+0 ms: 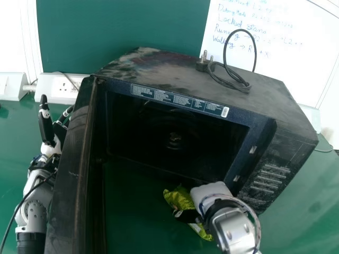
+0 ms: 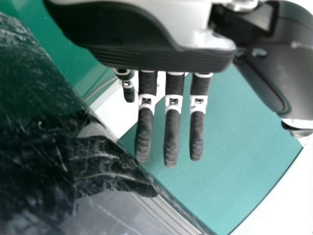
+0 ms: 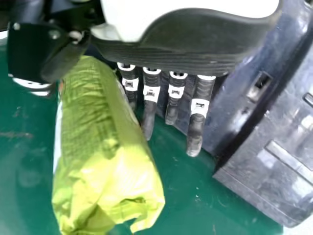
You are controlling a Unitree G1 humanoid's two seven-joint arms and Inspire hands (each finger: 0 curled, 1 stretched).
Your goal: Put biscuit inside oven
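Sockets (image 1: 48, 91) line the desk's (image 1: 16, 129) far edge at left; beyond it stand a green panel (image 1: 122, 29) and, rightward, a whiteboard (image 1: 288, 58).

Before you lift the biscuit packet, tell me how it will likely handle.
The packet looks shiny, so it may slip. Its filled-out length suggests it should stay fairly stiff, though the crumpled end would probably give.

Left arm (image 1: 35, 214) is light grey with a skinny black cable (image 1: 22, 201); right arm (image 1: 235, 230) is shiny silver, with a pale cable (image 1: 251, 210) looped over it. Left hand (image 1: 46, 127) and right hand (image 1: 207, 192) mix white with black; dark fingers (image 2: 171, 142) wear whitish bands, pretty neat tbh.
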